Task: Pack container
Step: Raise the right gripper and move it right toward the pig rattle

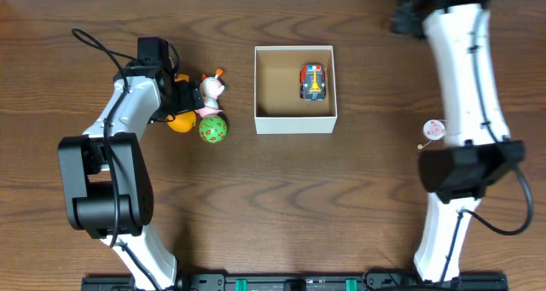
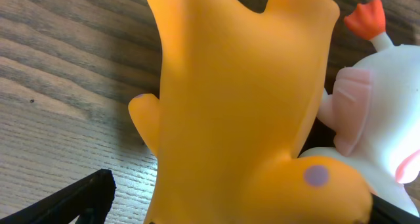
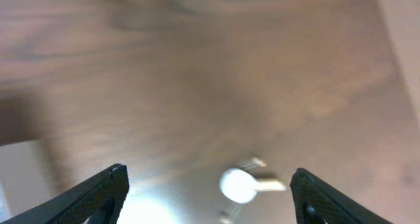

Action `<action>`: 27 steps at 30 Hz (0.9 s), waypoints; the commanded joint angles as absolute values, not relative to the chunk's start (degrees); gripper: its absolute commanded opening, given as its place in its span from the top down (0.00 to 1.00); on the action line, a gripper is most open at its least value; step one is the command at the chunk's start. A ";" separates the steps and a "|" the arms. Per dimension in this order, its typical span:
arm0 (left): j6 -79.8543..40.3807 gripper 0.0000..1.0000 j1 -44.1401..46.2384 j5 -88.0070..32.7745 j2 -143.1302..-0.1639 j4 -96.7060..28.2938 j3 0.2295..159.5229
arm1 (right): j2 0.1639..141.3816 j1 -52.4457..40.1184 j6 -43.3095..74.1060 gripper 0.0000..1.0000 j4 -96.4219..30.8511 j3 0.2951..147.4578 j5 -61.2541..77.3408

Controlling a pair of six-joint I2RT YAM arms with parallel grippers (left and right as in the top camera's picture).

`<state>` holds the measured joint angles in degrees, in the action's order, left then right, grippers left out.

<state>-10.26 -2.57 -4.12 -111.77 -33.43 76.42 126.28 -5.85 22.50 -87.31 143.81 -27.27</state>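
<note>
The container, a square white-walled box with a brown inside, sits at the table's middle and holds a small toy car. Left of it lie an orange toy, a white and pink toy and a green ball. My left gripper is at these toys. In the left wrist view the orange toy fills the space between the open fingers, with a gap to the left finger. The white toy touches it on the right. My right gripper is open and empty, high at the far right.
A small white and pink round item lies right of the container, beside my right arm. The right wrist view is blurred and shows wood and a pale round thing.
</note>
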 commanded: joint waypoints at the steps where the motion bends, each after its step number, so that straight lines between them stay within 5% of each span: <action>1: -9.87 0.02 -2.61 -4.05 -112.31 -33.58 76.77 | 125.91 -1.21 22.26 0.16 -89.86 143.57 -27.09; 12: -9.87 0.02 -2.61 -4.08 -112.31 -33.58 76.77 | 125.91 12.32 22.26 0.11 -92.82 135.66 -21.65; 27: -9.87 0.02 -2.61 -4.08 -112.31 -33.58 76.77 | 125.91 15.31 14.83 0.04 -71.94 106.54 -16.40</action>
